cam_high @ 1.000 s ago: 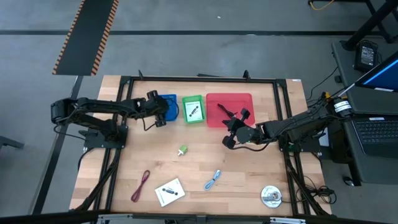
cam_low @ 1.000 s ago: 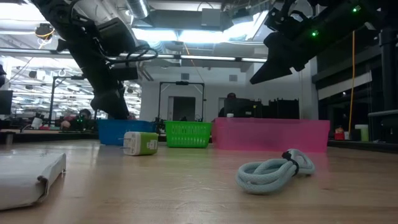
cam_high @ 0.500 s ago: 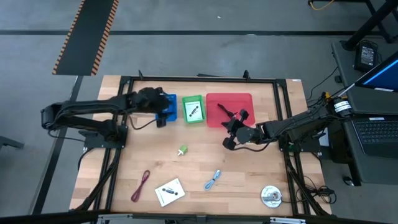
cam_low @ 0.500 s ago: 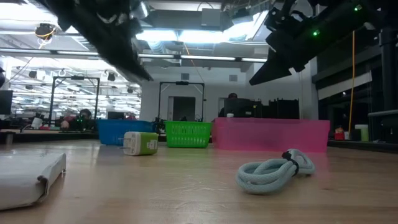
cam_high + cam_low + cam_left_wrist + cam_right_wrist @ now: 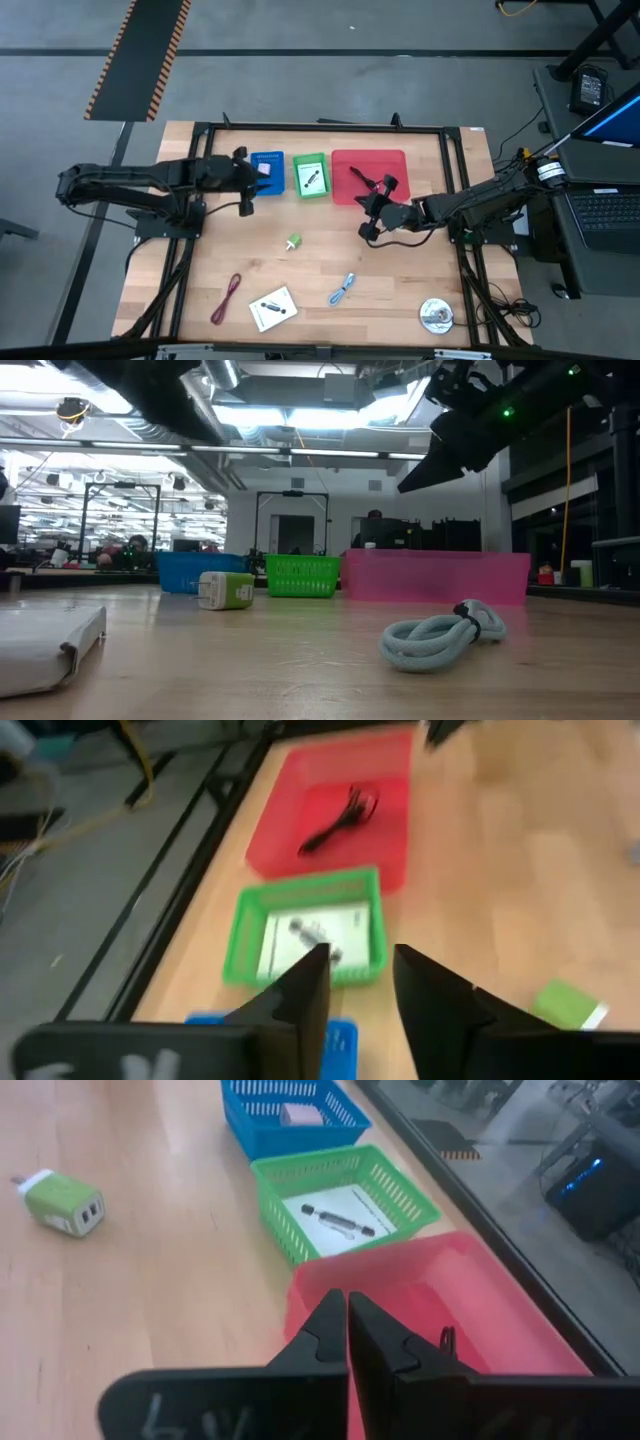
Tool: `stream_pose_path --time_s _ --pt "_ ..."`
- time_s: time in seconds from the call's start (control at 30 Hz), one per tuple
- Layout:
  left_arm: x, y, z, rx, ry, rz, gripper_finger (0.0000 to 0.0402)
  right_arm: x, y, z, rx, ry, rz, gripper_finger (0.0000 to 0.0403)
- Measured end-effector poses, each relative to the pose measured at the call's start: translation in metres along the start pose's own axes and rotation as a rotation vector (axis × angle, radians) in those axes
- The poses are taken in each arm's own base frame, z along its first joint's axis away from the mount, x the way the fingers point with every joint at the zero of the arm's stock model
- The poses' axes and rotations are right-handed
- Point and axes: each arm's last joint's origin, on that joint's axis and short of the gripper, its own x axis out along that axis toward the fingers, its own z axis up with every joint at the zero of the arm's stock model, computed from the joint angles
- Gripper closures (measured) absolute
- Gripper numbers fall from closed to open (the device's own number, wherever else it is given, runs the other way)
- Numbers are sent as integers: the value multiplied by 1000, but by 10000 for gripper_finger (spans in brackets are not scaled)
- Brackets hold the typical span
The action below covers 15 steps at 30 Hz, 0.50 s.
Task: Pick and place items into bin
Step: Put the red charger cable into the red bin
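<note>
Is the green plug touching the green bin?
Apart. The high view shows bare table between the plug and the green bin.

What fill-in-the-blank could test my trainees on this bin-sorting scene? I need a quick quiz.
1. The white card with a dark part lies in the ____ bin.
2. The black cable lies in the ____ bin.
3. The charger on the table is white and ____.
4. The right gripper is ____.

Missing words: green; red; green; shut

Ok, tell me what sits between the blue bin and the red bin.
The green bin, holding a white printed card, stands between the blue bin and the red bin; the high view shows it.
</note>
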Motion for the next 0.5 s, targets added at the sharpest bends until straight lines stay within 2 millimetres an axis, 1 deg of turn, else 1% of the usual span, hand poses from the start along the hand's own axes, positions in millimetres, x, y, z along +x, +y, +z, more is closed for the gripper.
stream_pose_path --time_s 0.17,0.33,0.43,0.5 --pt "-1 -9 -10 3 114 24 348 3 -4 5 -30 -34 -15 402" --pt "-4 -21 -11 -5 116 -45 393 7 -10 11 -6 -78 -35 402" --pt "-7 -32 -10 29 103 -137 398 9 -12 13 -20 -84 -45 402" --pt "-10 -38 -10 27 97 -152 398 10 -14 13 -34 -86 -52 402"
